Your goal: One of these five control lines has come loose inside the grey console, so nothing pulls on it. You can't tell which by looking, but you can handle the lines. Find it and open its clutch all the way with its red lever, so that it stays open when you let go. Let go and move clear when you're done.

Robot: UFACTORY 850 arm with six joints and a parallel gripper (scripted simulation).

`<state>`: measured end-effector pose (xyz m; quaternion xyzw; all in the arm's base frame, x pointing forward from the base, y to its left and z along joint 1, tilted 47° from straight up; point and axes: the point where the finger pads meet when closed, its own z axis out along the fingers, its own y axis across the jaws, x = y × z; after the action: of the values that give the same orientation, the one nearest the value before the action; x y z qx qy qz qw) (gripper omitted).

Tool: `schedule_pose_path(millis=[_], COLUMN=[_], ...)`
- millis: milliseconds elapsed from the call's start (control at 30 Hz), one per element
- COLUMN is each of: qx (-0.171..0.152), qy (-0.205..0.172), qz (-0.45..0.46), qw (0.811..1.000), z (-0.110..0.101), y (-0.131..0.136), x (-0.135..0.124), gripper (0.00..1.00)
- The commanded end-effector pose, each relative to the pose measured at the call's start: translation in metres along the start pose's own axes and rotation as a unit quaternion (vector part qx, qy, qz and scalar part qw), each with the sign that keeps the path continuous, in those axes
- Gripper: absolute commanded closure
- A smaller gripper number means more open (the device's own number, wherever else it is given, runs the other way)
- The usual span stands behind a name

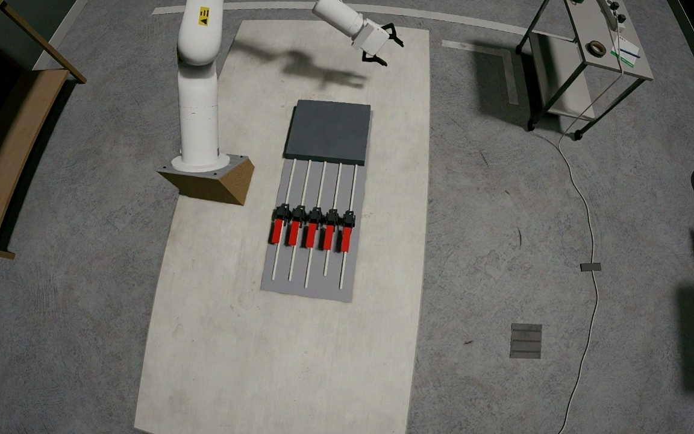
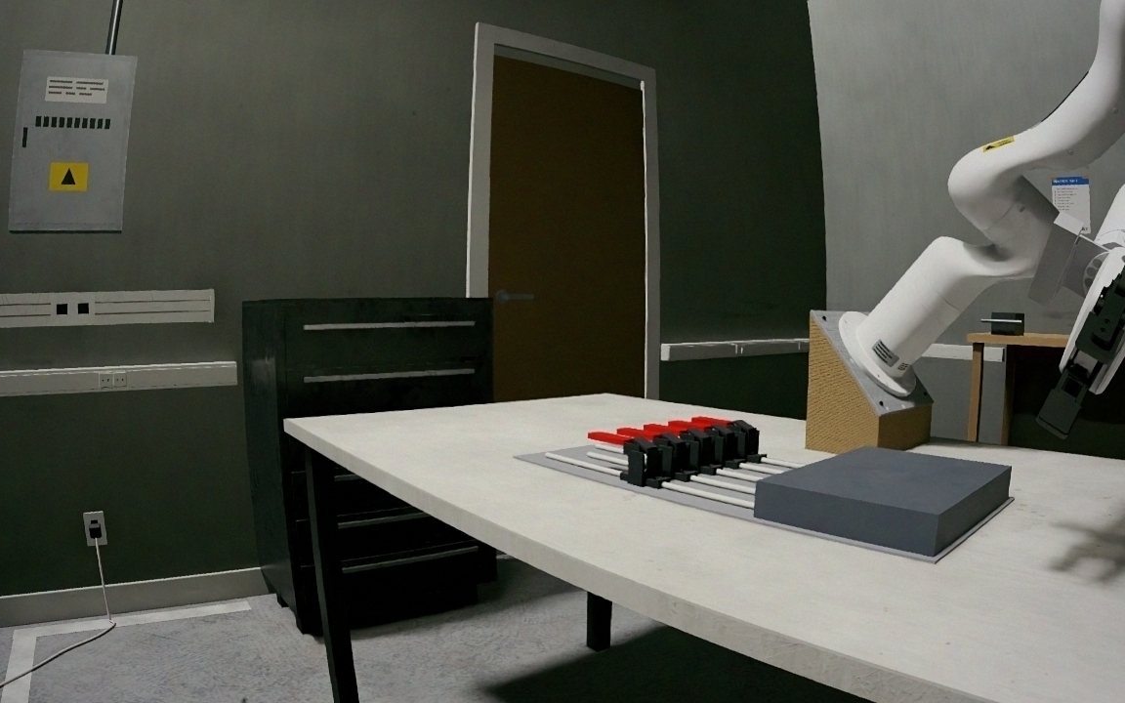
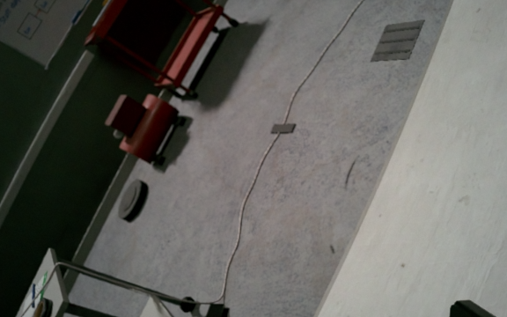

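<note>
The grey console [image 1: 329, 131] [image 2: 886, 493] sits on a light grey base plate [image 1: 308, 286] on the white table [image 1: 263, 334] [image 2: 724, 594] [image 3: 469, 185]. Five white control lines [image 1: 322, 176] [image 2: 724, 492] run out of it side by side, each through a black clutch [image 1: 315, 214] [image 2: 646, 460] with a red lever [image 1: 311, 234] [image 2: 610, 435] lying flat. My gripper [image 1: 385, 44] [image 2: 1078, 385] is open and empty. It hangs high above the table's far end, beyond the console and well away from the lines. The wrist view shows floor and table edge.
The arm's base stands on a wooden wedge [image 1: 212, 181] [image 2: 851, 397] left of the console. A metal cart [image 1: 581, 59] and a white cable [image 1: 589, 226] [image 3: 253, 185] are on the floor to the right. A red cart [image 3: 145, 125] stands further off.
</note>
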<state>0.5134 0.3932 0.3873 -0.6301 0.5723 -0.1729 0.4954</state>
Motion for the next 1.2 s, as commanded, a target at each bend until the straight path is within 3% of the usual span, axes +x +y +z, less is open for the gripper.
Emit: schedule_pose_path(millis=[0, 100, 133, 200, 233, 333, 367, 467, 500, 600, 633, 700, 733, 867, 900, 967, 1000, 1100, 1133, 1167], qx=[-0.018, -0.018, -0.032, -0.032, -0.048, -0.048, -0.065, -0.065, -0.084, -0.084, -0.105, -0.105, -0.126, -0.126, -0.148, -0.148, -0.17, -0.17, -0.192, -0.192], qy=[0.004, 0.004, 0.01, 0.01, 0.014, 0.014, 0.018, 0.018, 0.02, 0.02, 0.021, 0.021, 0.02, 0.02, 0.019, 0.019, 0.016, 0.016, 0.012, 0.012], qz=[-0.025, -0.025, -0.035, -0.035, -0.044, -0.044, -0.051, -0.051, -0.057, -0.057, -0.06, -0.06, -0.061, -0.061, -0.06, -0.06, -0.057, -0.057, -0.052, -0.052], qw=[1.0, 1.0, 0.999, 0.999, 0.998, 0.998, 0.996, 0.996, 0.995, 0.995, 0.993, 0.993, 0.99, 0.99, 0.987, 0.987, 0.984, 0.984, 0.98, 0.98], z=[0.026, 0.026, 0.035, 0.035, 0.043, 0.043, 0.049, 0.049, 0.053, 0.053, 0.055, 0.055, 0.055, 0.055, 0.052, 0.052, 0.048, 0.048, 0.043, 0.043], y=[0.019, 0.019, 0.032, 0.032, 0.046, 0.046, 0.062, 0.062, 0.079, 0.079, 0.098, 0.098, 0.117, 0.117, 0.137, 0.137, 0.158, 0.158, 0.179, 0.179], x=[0.05, 0.05, 0.076, 0.076, 0.103, 0.103, 0.13, 0.13, 0.156, 0.156, 0.182, 0.182, 0.207, 0.207, 0.23, 0.23, 0.252, 0.252, 0.273, 0.273], gripper=[0.0, 0.0, 0.0, 0.0, 0.0, 0.0, 0.0, 0.0, 0.0, 0.0, 0.0, 0.0, 0.0, 0.0, 0.0, 0.0, 0.0, 0.0, 0.0, 0.0])
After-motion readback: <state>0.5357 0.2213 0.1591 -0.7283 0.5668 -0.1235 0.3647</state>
